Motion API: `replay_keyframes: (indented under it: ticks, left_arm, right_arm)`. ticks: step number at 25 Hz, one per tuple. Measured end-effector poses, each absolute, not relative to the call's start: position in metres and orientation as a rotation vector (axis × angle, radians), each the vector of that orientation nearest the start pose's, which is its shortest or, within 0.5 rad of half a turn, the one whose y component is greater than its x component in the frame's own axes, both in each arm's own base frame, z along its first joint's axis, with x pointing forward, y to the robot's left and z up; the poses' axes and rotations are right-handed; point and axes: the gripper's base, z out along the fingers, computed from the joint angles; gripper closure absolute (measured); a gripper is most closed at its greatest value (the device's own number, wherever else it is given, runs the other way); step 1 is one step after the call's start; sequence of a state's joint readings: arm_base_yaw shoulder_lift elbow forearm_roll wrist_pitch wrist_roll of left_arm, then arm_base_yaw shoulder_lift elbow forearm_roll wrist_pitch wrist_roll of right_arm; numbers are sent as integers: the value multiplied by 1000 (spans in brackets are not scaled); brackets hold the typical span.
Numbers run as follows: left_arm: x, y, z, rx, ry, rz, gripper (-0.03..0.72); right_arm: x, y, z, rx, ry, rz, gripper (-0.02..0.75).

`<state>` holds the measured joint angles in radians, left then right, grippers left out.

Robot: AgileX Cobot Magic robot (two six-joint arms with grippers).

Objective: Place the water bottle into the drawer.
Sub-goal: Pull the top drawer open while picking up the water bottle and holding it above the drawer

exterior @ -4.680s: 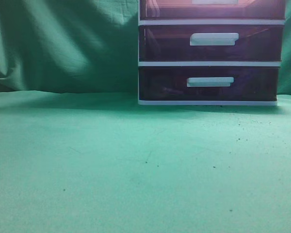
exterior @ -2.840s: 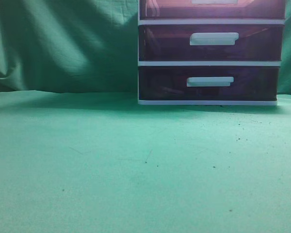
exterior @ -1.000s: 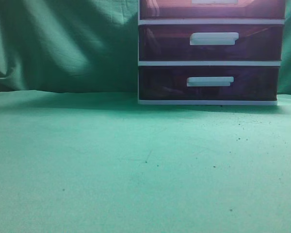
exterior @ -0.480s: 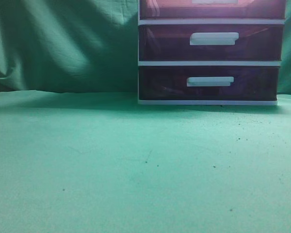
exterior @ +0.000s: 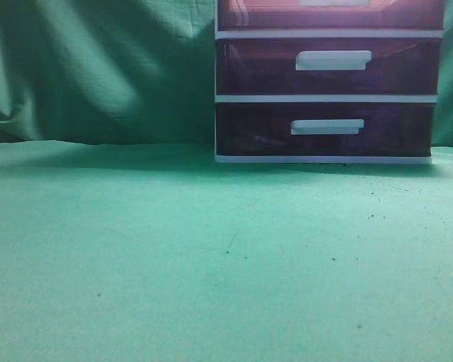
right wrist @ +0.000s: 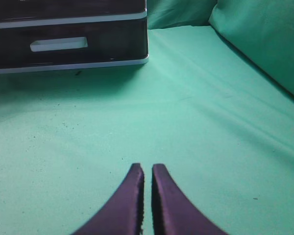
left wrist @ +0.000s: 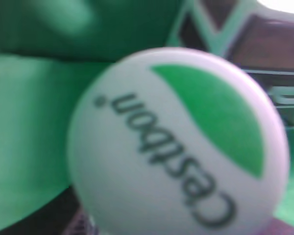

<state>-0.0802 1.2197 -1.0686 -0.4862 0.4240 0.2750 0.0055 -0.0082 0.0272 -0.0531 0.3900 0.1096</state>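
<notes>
The water bottle's white cap, with a green leaf and the word "Cestbon", fills the left wrist view, very close and blurred. My left gripper holds the bottle; only a dark part of the gripper shows under the cap. The reddish-brown top drawer with its white handle is cut by the top edge of the exterior view, and shows blurred behind the cap. My right gripper is shut and empty, low over the green cloth in front of the unit. Neither gripper shows in the exterior view.
The white-framed unit stands at the back right on the green cloth, with two dark purple drawers below the top one; the lowest also shows in the right wrist view. Green cloth hangs behind and to the right.
</notes>
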Motion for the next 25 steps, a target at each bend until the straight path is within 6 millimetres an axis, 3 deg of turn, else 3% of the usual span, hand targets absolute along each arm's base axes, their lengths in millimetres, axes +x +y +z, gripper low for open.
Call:
replay_keyframes:
  ticks: [3, 6, 13, 15, 20, 25]
  left_arm:
    - [254, -61, 386, 167, 1964, -390, 367]
    - [241, -82, 391, 308, 1940, -417, 367]
    - [214, -128, 388, 705, 1906, -462, 367]
    - [208, -136, 388, 759, 1884, -476, 367]
    - [202, -145, 388, 834, 1852, -477, 367]
    - [202, -145, 389, 838, 1848, -473, 367]
  right_arm:
    - [52, -2, 170, 48, 1889, 7, 690]
    - [54, -3, 176, -42, 1811, -77, 690]
    - [48, 5, 236, -109, 1126, -64, 690]
    - [45, 5, 245, -131, 1065, -101, 690]
    - [56, 1, 291, -105, 1284, -116, 690]
    - [92, -1, 337, -139, 1636, -150, 690]
